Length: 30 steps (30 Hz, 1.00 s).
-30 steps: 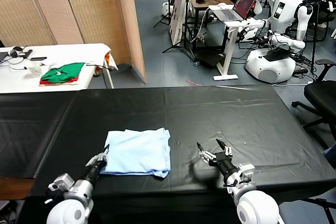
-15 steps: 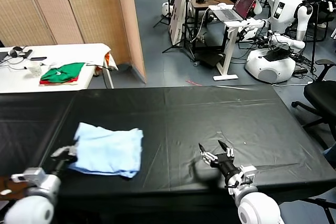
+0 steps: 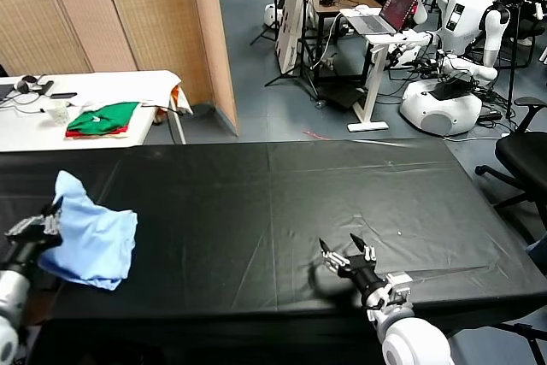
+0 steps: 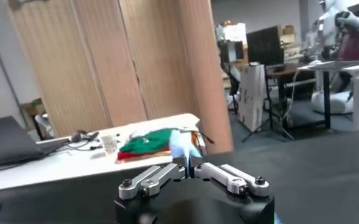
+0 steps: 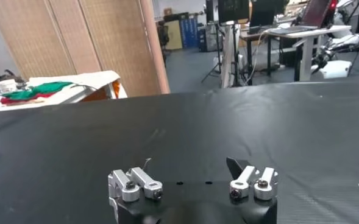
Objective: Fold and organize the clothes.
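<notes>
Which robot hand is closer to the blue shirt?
Left. The left gripper is shut on the shirt at the table's left end. The right gripper sits open, far across the table from it.

A pale sky-blue T-shirt (image 3: 92,241), folded into a loose bundle, sits at the left end of the black table (image 3: 342,203), near its front edge. One corner of the thin fabric is drawn up into a peak on the bundle's left side, while the rest sags in soft creases onto the tabletop. In the left wrist view only a small strip of blue cloth (image 4: 182,146) shows.
</notes>
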Motion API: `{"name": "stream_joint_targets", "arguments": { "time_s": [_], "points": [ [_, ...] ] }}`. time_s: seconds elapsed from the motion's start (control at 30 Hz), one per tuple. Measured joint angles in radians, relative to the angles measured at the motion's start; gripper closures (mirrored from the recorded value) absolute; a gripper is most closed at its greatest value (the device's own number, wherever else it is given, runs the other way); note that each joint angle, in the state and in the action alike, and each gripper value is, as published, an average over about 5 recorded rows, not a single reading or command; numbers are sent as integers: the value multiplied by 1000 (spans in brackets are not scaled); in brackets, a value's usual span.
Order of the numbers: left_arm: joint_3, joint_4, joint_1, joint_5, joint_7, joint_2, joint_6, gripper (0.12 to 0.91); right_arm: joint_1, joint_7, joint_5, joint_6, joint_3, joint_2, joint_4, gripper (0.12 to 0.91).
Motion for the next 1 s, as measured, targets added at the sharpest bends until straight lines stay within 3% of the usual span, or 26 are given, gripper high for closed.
{"name": "stream_joint_targets", "arguments": {
  "time_s": [0.17, 0.4, 0.53, 0.67, 0.77, 0.9, 1.0],
  "points": [
    [190, -66, -54, 0, -40, -124, 46, 858, -18, 3, -9, 0, 7, 9, 10, 118],
    [486, 2, -146, 133, -23, -320, 37, 858, -33, 4, -4, -8, 25, 1, 29, 118],
    [589, 46, -176, 169, -20, -386, 35, 858, -19, 5, 28, -29, 25, -13, 36, 118],
    [636, 62, -177, 181, 2, -408, 29, 848, 2, 8, 74, -61, 7, -24, 36, 118],
    [647, 60, -175, 187, 33, -407, 12, 742, 24, 12, 111, -91, -17, -31, 30, 118],
    [635, 47, -176, 201, 71, -388, -32, 486, 71, 24, 168, -136, -69, -37, 17, 118],
    [610, 40, -175, 218, 76, -359, -67, 286, 112, 36, 191, -156, -119, -36, 2, 118]
  ]
}}
